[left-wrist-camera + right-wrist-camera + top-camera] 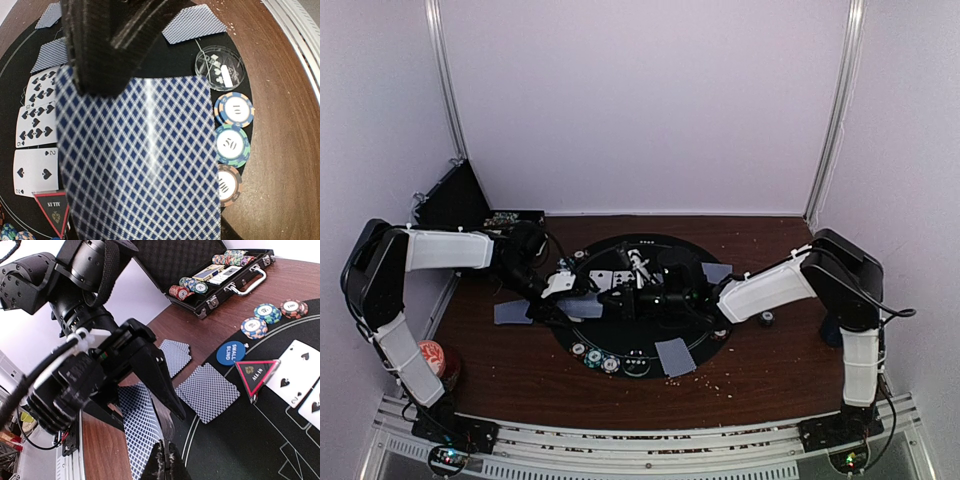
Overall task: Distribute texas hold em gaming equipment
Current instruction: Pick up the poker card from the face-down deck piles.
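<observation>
The left jaws are closed narrowly on a blue diamond-backed playing card, held face down over the left part of the round black mat. In the left wrist view one dark finger lies across the card's top edge, and the card fills the middle of the frame. The right jaws are shut tight, their tips right at the lower edge of that same card in the right wrist view; whether they actually pinch it I cannot tell. On the mat below, three face-up spade cards lie in a column, with the two of spades nearest the red triangle marker lettered ALL IN. At the mat's rim three striped chips lie in a row, close together: blue and orange, teal, and reddish. A clear round disc lies on the mat beside the first of them. The blue button marked SMALL BLIND sits at the rim just beside a corner of the triangle. Face-down cards lie near it, some on the wooden table. Another face-down card rests at the mat's near side, close to more chips. An open black case at the far left holds further chips.
</observation>
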Action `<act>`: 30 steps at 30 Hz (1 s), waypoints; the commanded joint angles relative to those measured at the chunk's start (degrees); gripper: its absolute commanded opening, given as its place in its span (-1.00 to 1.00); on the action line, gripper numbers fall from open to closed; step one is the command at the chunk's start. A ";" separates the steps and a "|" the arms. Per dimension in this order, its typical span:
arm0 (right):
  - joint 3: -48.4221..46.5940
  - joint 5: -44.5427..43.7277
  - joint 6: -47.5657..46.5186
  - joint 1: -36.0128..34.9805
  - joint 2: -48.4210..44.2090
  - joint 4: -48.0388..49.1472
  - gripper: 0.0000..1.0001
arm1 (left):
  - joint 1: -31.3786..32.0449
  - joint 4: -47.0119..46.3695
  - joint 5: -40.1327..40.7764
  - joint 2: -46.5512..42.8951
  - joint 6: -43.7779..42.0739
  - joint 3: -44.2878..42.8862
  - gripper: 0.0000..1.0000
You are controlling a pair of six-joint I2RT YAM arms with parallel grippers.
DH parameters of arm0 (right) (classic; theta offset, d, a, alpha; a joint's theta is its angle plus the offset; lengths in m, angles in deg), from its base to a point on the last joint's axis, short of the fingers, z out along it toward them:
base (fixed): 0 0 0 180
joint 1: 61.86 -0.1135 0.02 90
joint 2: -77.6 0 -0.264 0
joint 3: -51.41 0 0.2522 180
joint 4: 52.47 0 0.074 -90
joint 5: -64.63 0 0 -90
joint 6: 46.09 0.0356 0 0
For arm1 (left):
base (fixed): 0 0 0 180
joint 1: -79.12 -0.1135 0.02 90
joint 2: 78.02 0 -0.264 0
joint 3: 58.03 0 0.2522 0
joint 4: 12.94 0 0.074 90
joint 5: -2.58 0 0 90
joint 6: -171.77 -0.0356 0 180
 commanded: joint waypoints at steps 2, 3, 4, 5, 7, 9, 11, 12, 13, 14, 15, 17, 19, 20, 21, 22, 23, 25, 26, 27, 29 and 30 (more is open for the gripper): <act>-4.22 3.24 1.99 -0.03 2.94 0.44 -1.00 | 0.05 0.70 -1.31 0.51 -0.40 -0.49 -0.06; -4.37 3.23 2.23 -0.01 3.36 0.64 -1.00 | 0.10 0.71 -1.31 0.50 -0.43 -0.49 -0.06; -4.54 3.21 2.33 -0.05 3.74 0.75 -0.88 | 0.10 0.70 -1.31 0.50 -0.44 -0.49 -0.06; -4.70 3.17 2.45 -0.01 3.99 0.89 -0.80 | 0.08 0.70 -1.36 0.51 -0.40 -0.51 -0.06; -5.37 3.21 2.73 -0.01 4.56 0.44 -0.72 | 0.05 0.71 -1.33 0.54 -0.44 -0.57 -0.06; -6.40 3.32 2.56 -0.21 5.17 -0.59 -0.67 | 0.07 0.70 -1.32 0.49 -0.42 -0.58 -0.06; -7.13 3.60 2.63 -0.28 5.83 -1.14 -0.67 | 0.07 0.72 -1.31 0.52 -0.43 -0.54 -0.06; -7.29 3.66 2.70 -0.39 6.06 -1.06 -0.67 | 0.07 0.70 -1.31 0.44 -0.44 -0.50 -0.06; -7.39 3.75 2.74 -0.41 6.22 -0.87 -0.67 | 0.09 0.70 -1.31 0.45 -0.50 -0.49 -0.06; -7.41 3.88 2.77 -0.40 6.34 -0.79 -0.67 | 0.06 0.70 -1.31 0.41 -0.51 -0.49 -0.06; -7.40 4.00 2.86 -0.36 6.36 -0.57 -0.67 | 0.07 0.70 -1.31 0.45 -0.49 -0.49 -0.06; -7.49 4.58 3.12 -0.36 6.43 -0.05 -0.67 | 0.07 0.70 -1.31 0.53 -0.48 -0.49 -0.06; -7.58 5.23 3.28 -0.40 6.45 0.01 -0.81 | 0.11 0.75 -1.27 0.59 -0.52 -0.49 -0.06; -7.60 5.45 3.30 -0.36 6.41 -0.15 -0.93 | 0.08 0.71 -1.24 0.61 -0.53 -0.49 -0.06; -7.48 5.51 3.31 -0.37 6.24 -0.21 -1.00 | 0.07 0.75 -1.23 0.50 -0.52 -0.49 -0.06; -7.07 5.47 3.42 -0.29 5.94 -0.11 -1.00 | 0.08 0.75 -1.22 0.51 -0.53 -0.49 -0.06; -6.28 5.25 3.57 -0.18 5.48 0.40 -1.00 | 0.07 0.71 -1.22 0.49 -0.53 -0.49 -0.06; -4.02 4.88 4.48 0.20 4.01 2.58 -1.00 | 0.04 0.70 -1.22 0.55 -0.53 -0.49 -0.06; -2.47 4.54 5.03 0.37 3.14 3.97 -1.00 | 0.07 0.70 -1.20 0.57 -0.48 -0.56 -0.06; -0.95 4.03 5.66 0.67 2.11 5.39 -1.00 | 0.09 0.75 -1.14 0.65 -0.44 -0.64 -0.06; 2.13 2.55 6.68 1.09 0.10 7.92 -1.00 | 0.12 0.70 -1.05 0.80 -0.26 -0.74 -0.06; 4.16 1.49 7.31 1.25 -1.25 8.96 -1.00 | 0.06 0.70 -0.99 0.83 -0.19 -0.87 -0.06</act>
